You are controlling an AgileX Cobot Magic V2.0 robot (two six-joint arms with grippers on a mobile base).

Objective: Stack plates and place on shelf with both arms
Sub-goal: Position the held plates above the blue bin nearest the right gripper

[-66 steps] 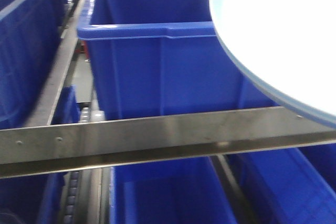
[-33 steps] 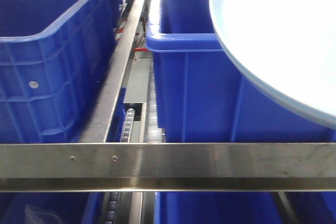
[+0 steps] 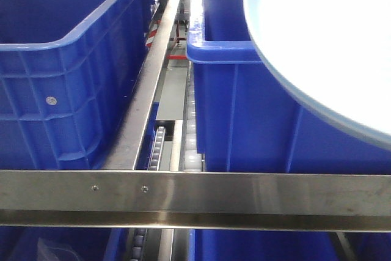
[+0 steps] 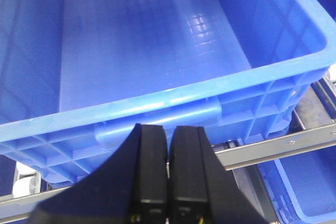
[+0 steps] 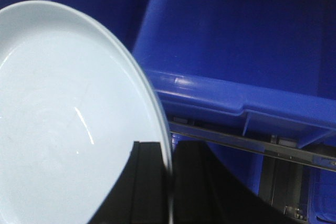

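A large pale blue-white plate (image 5: 63,114) fills the left of the right wrist view, and my right gripper (image 5: 169,153) is shut on its rim, one finger on each side. The same plate (image 3: 330,41) fills the upper right of the front view, held in the air in front of a blue bin. I cannot tell whether it is one plate or a stack. My left gripper (image 4: 169,132) is shut and empty, hanging just before the rim of a blue bin (image 4: 147,51).
Blue plastic bins (image 3: 67,65) stand on a rack with a steel rail (image 3: 195,197) across the front and roller tracks (image 3: 159,151) between them. Another blue bin (image 3: 244,114) stands behind the plate. More bins sit on the level below.
The front view has shifted: the bins and rails slid rightwards in the frame and the rail sits lower and level. The plate keeps its place in the view.
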